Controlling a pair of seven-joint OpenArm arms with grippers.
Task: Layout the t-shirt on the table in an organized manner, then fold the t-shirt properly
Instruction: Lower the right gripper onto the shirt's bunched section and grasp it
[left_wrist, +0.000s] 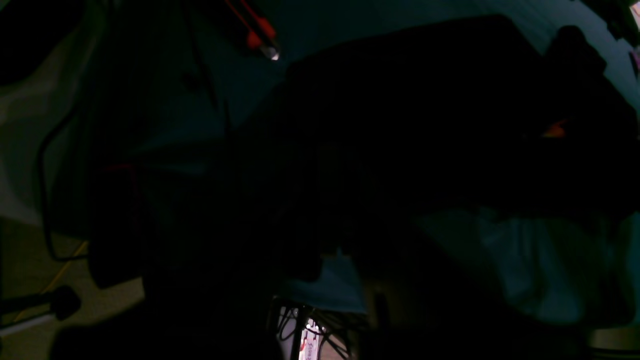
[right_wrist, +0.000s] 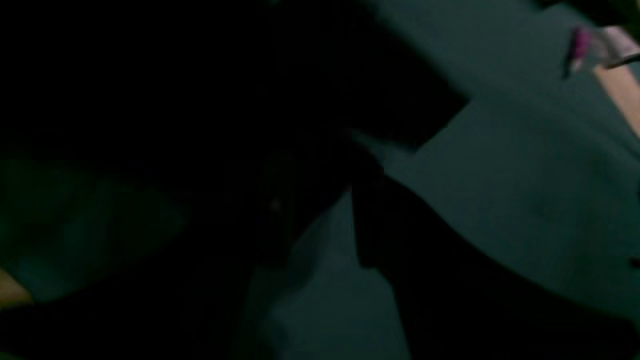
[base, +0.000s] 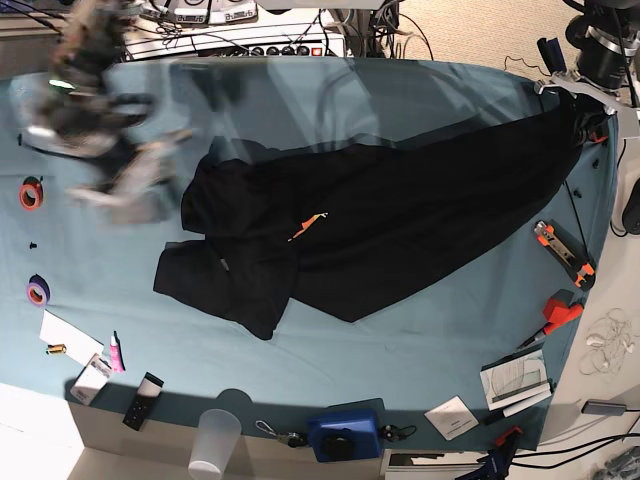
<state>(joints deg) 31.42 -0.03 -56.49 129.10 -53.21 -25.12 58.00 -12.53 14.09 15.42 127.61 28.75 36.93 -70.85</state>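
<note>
The black t-shirt (base: 400, 220) lies crumpled and stretched across the teal table (base: 420, 330), from the left middle to the far right edge. A sliver of orange print (base: 308, 228) shows at a fold. My left gripper (base: 585, 125) is at the far right edge, where the shirt's corner is drawn taut up to it. The left wrist view is nearly black, showing dark fabric (left_wrist: 425, 100) and an orange speck (left_wrist: 555, 131). My right gripper (base: 150, 175) is motion-blurred at the far left, just beside the shirt's left edge. The right wrist view shows dark fabric (right_wrist: 250, 75) over the table (right_wrist: 525, 175).
Tape rolls (base: 31, 192) (base: 38, 291) and a pink marker (base: 116, 352) lie at the left. A plastic cup (base: 216, 440) and a blue object (base: 345, 432) stand at the front edge. Orange pliers (base: 563, 252), a red tool (base: 560, 312) and papers (base: 515, 380) lie at the right.
</note>
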